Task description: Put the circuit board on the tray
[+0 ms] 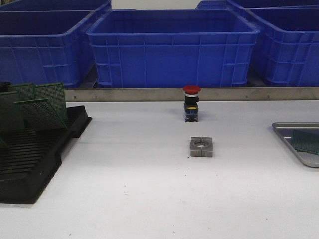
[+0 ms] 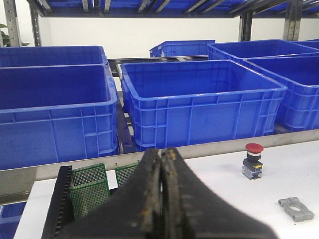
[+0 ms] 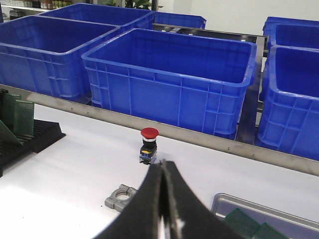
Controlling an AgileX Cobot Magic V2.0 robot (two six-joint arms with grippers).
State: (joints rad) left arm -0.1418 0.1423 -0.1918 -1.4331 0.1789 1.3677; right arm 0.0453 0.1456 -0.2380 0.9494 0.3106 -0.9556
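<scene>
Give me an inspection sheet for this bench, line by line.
Surface: white table.
Job's things: silver-grey metal tray at the right edge, green perforated circuit board lying in it; more green boards standing in black slotted rack at left.
Clutter: red-capped push button; grey metal clamp block.
Grippers: left gripper shut, empty; right gripper shut, empty.
Cables: nothing seen.
Surroundings: blue plastic crates behind.
</scene>
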